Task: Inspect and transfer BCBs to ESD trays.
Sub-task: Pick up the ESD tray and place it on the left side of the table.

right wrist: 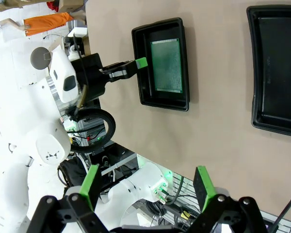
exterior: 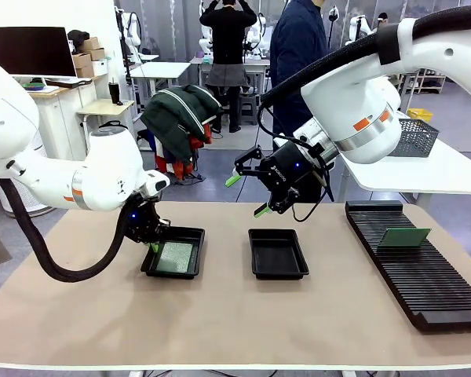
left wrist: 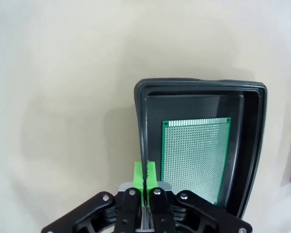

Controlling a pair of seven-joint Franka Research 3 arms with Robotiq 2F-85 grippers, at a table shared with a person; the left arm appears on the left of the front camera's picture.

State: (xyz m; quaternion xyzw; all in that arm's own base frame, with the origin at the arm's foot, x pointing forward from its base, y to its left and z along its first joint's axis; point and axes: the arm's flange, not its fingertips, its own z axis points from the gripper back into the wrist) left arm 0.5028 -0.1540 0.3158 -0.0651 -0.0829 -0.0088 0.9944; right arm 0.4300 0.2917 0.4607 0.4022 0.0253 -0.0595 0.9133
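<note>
Currently, left pincer (exterior: 153,246) is closed on the rim of the ESD tray (exterior: 195,233) containing a BCB (exterior: 175,256); right pincer (exterior: 247,195) hangs open, empty.

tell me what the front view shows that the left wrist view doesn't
Front: the open right pincer, an empty ESD tray, a BCB standing in the black slotted rack. Left wrist: the fine hole grid on the trayed BCB, green pads pressed on the tray's rim. Both: the shut left pincer at the other ESD tray, that BCB lying inside.
</note>
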